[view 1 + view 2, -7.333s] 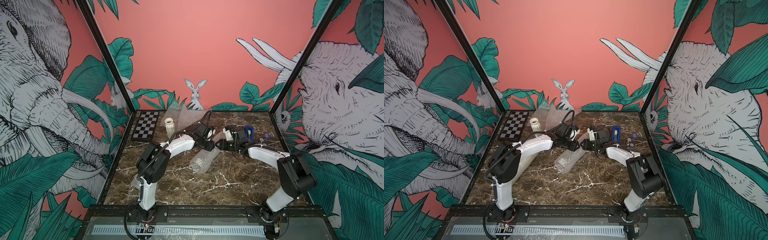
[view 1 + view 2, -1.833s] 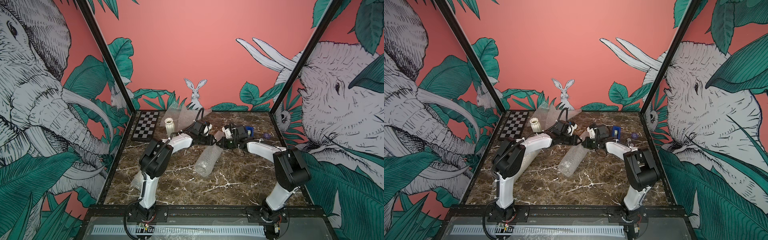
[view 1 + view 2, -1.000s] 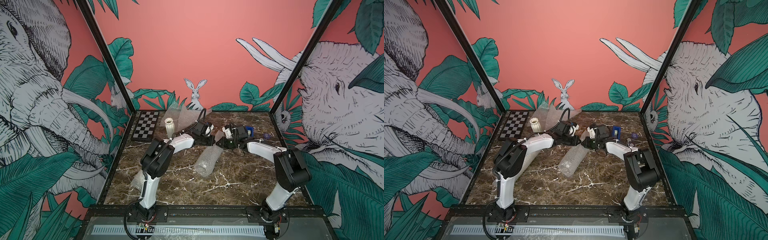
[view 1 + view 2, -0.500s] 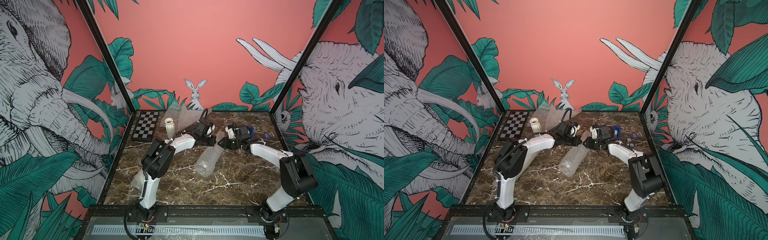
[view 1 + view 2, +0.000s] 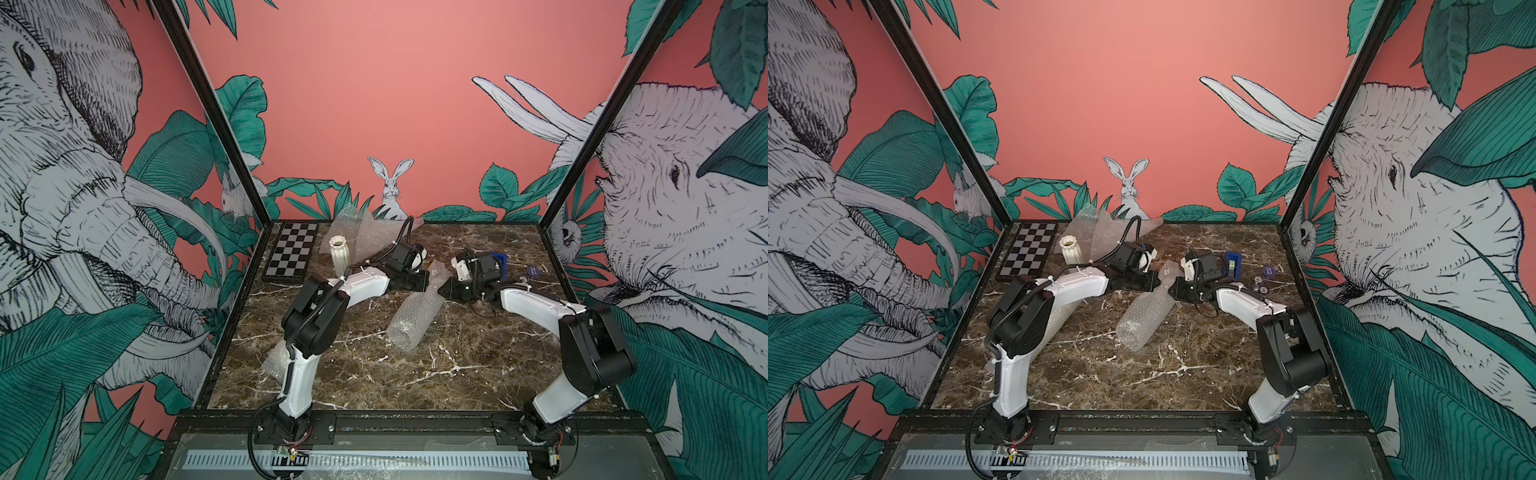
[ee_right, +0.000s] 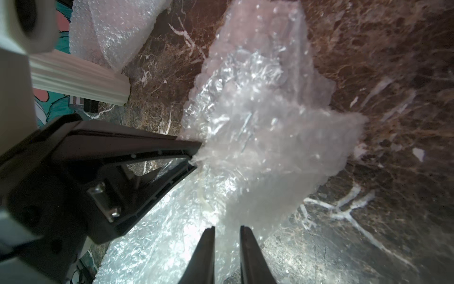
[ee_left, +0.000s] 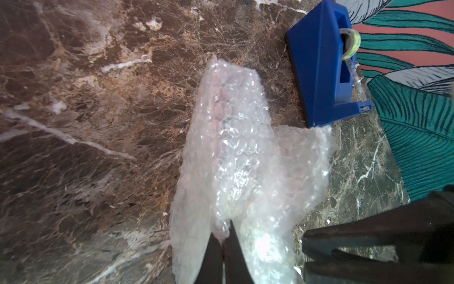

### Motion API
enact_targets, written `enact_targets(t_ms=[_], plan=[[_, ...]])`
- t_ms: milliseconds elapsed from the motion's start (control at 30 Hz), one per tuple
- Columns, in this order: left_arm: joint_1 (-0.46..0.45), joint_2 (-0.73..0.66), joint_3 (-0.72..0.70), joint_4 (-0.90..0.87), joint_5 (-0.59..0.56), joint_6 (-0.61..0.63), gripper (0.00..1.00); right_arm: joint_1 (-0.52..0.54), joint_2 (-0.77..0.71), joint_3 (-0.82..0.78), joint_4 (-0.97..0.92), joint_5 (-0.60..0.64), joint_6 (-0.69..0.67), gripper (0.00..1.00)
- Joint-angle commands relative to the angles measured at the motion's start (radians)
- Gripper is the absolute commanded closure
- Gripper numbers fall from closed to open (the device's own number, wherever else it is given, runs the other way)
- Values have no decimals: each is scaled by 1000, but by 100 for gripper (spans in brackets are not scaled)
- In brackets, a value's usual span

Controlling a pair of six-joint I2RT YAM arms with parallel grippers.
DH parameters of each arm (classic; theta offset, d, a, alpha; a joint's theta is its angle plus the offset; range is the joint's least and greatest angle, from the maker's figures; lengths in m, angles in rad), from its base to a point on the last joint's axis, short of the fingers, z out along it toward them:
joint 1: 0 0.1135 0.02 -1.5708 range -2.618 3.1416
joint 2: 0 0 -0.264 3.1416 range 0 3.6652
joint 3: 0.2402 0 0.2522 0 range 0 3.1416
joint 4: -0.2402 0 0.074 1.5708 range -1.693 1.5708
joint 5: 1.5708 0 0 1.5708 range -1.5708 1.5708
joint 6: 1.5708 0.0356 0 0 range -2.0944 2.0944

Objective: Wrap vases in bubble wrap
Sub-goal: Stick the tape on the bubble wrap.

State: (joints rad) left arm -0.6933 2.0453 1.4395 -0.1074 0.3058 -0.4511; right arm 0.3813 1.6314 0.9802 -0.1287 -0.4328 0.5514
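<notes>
Nearest us, a flat sheet of bubble wrap (image 5: 275, 360) lies by the left arm's base on the marble table (image 5: 457, 374). Mid-table, there's the bubble wrap roll (image 5: 411, 320), lying slantwise, its far end flaring up loose between the two grippers. What's inside it, I can't make out.

The left gripper (image 7: 224, 232) is clamped tight on that loose far end, fingers pressed together on the plastic. The right gripper (image 6: 227, 230) sits on the other side, jaws a narrow slit apart, tips right at the wrap's edge. Gripping or not, I can't tell.

Farther back on the left, a white ribbed vase (image 5: 340, 257) stands upright and bare. Loose sheets (image 5: 361, 232) are behind it, and the chequered board (image 5: 292, 254) is just to its left. Far right, the blue tape dispenser (image 5: 1233, 262).
</notes>
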Motion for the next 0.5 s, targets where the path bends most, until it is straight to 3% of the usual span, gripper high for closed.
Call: enact_targets(t_ms=[0,300,467], plan=[[-1,-25,-5,-42,-14,8,98,14,-14,-24,-14,58,-3,82],[-2,-26,-1,-47,-2,8,94,42,13,-71,15,98,7,82],[-1,-50,9,-91,-2,24,84,43,-22,-76,-6,143,7,76]])
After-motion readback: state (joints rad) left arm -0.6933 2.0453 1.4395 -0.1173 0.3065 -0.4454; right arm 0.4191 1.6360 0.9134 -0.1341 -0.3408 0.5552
